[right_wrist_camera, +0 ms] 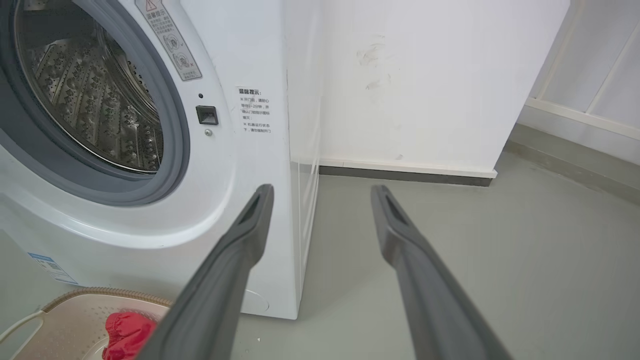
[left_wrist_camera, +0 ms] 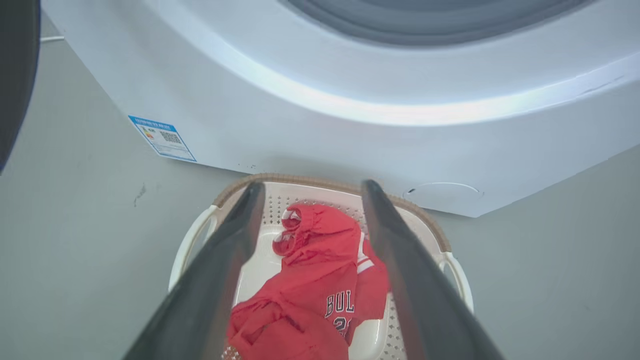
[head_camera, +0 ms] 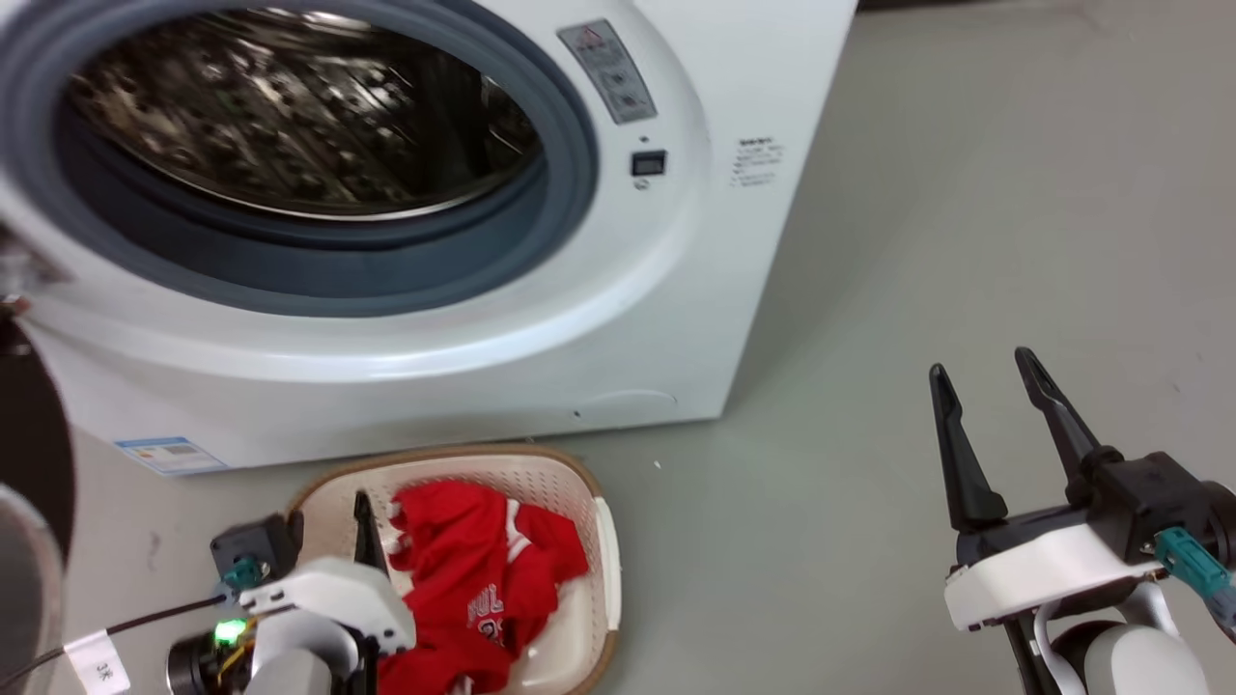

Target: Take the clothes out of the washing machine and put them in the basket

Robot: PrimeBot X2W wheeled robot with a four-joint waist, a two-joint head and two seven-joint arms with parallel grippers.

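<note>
Clothes (head_camera: 478, 569) crumpled red inside basket (head_camera: 454, 454), set on grey floor (head_camera: 966, 193) just before washing machine (head_camera: 676, 290), left hand (left_wrist_camera: 312, 192) over basket, fingers spread wide, gripping nothing, right hand (head_camera: 982, 367) well apart over floor, likewise wide, empty

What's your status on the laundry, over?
Left gripper open above the basket, holding nothing. Right gripper open, empty, over the floor. Clothes lie in the basket; washing machine drum looks empty. Nothing in the way.
</note>
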